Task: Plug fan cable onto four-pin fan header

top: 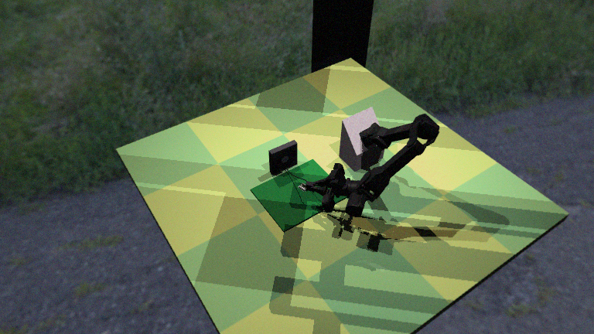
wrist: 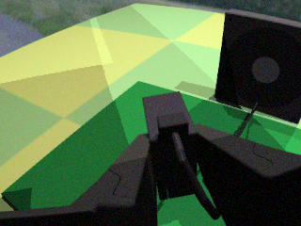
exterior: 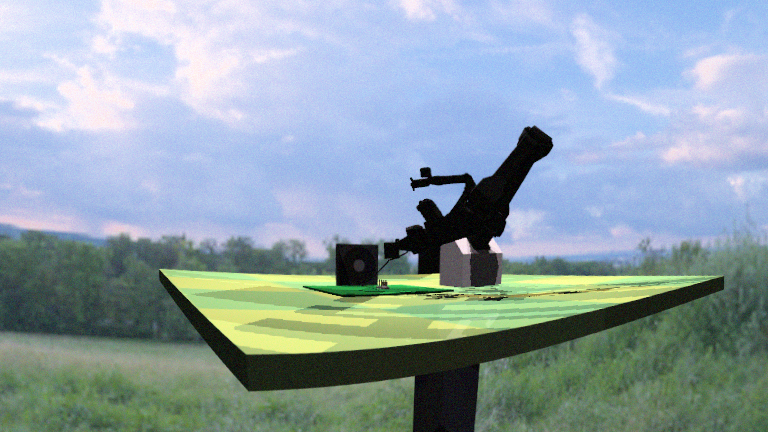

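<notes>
Lying flat on the yellow-and-green checkered worktop (top: 192,233) (exterior: 283,345) (wrist: 118,47), the green circuit board (top: 280,207) (exterior: 339,290) (wrist: 71,174) comes first, left of the pale block. On it stands the four-pin fan header (top: 302,187) (exterior: 383,287), its pins bare and upright in the exterior view. Above the board, the claw (top: 308,185) (exterior: 390,250) (wrist: 169,139) is pinched shut on the dark fan plug (wrist: 166,113), which sits between the two fingers, off the header and up in the air. The top view overlaps claw and header, but the exterior view shows them apart. The thin dark cable (top: 298,177) (exterior: 386,266) (wrist: 185,155) curves from the plug; another stretch reaches the fan. Farther off to the left, the square black fan (top: 280,158) (exterior: 355,265) (wrist: 263,71) stands upright near the board's far edge. To the right, the black arm (top: 396,164) (exterior: 504,184) is mounted on the pale slope-topped block (top: 352,138) (exterior: 454,263), reaching left toward the board. Beyond the worktop lies grass (top: 175,28) (exterior: 113,370), with trees (exterior: 141,285) farther still.
</notes>
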